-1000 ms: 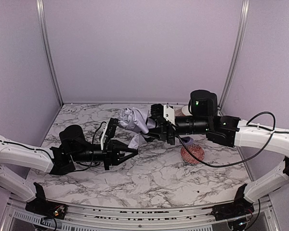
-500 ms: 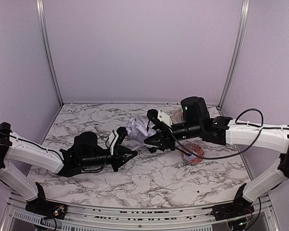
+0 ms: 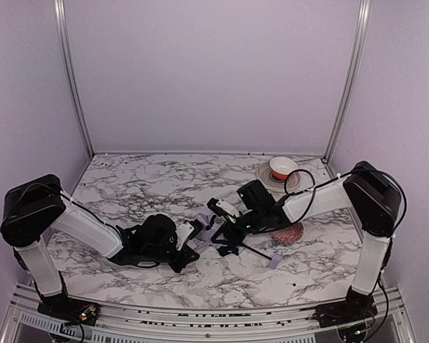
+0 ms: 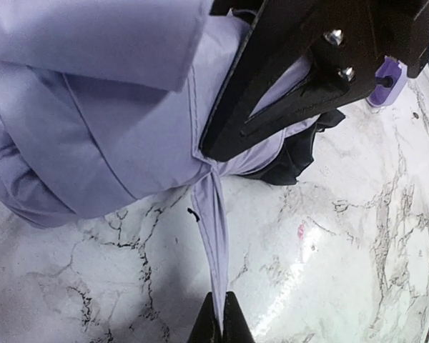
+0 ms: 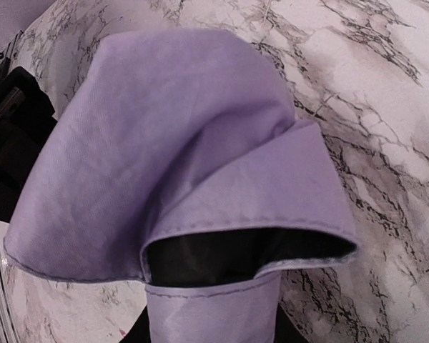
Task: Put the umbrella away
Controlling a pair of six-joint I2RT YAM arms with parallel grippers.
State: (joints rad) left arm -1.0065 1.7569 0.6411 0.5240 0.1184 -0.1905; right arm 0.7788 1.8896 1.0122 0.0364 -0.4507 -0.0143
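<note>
On veined marble (image 4: 343, 250), left fingers (image 4: 236, 330) pinch the umbrella (image 4: 93, 136) by its thin strap (image 4: 211, 236); right fingers (image 4: 272, 93) clamp creased cloth.

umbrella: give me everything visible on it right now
The umbrella is collapsed, pale lavender fabric bunched in loose folds, black lining showing. It lies on the marble table mid-front. A thin black shaft runs out to a small lavender handle. The left claw pinches its narrow strap shut; the right claw grips the fabric bundle.
</note>
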